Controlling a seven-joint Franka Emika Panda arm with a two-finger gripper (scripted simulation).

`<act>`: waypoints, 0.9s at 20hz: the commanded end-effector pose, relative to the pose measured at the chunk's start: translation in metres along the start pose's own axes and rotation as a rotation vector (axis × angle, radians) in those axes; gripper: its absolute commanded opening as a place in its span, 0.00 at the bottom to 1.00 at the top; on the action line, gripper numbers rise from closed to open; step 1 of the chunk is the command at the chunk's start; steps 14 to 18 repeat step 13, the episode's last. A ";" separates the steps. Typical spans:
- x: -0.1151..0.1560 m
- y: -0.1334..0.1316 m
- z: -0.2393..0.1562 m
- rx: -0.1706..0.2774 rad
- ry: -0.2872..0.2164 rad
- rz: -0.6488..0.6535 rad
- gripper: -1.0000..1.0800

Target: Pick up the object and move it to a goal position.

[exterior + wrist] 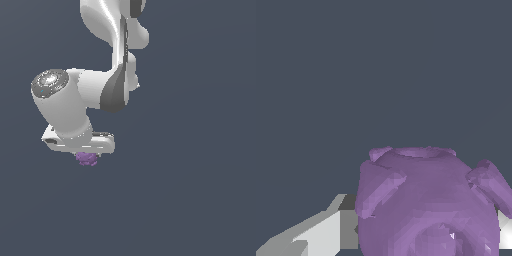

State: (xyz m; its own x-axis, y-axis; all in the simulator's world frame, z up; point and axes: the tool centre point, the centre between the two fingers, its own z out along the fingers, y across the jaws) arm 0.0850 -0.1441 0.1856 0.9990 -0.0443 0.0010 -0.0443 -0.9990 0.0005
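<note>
One small purple, lumpy, roundish object (pixel 428 202) fills the near part of your wrist view, sitting between the pale grey fingers (pixel 318 235) of the white gripper (pixel 88 154). One finger shows on either side of it, close against its flanks, so you can judge the gripper narrowed onto the object and holding it, though the actual contact points are hidden. From the exterior view, you see the object tucked directly under the gripper, only its lower bumps showing. Beyond it lies plain dark grey background; no worktop edge, goal marker or obstacle appears, so you cannot tell where the goal sits.
</note>
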 end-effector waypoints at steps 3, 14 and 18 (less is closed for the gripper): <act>0.011 0.005 -0.013 0.000 -0.001 0.000 0.00; 0.020 0.010 -0.023 0.000 -0.001 0.000 0.00; 0.020 0.010 -0.023 0.000 -0.001 0.000 0.00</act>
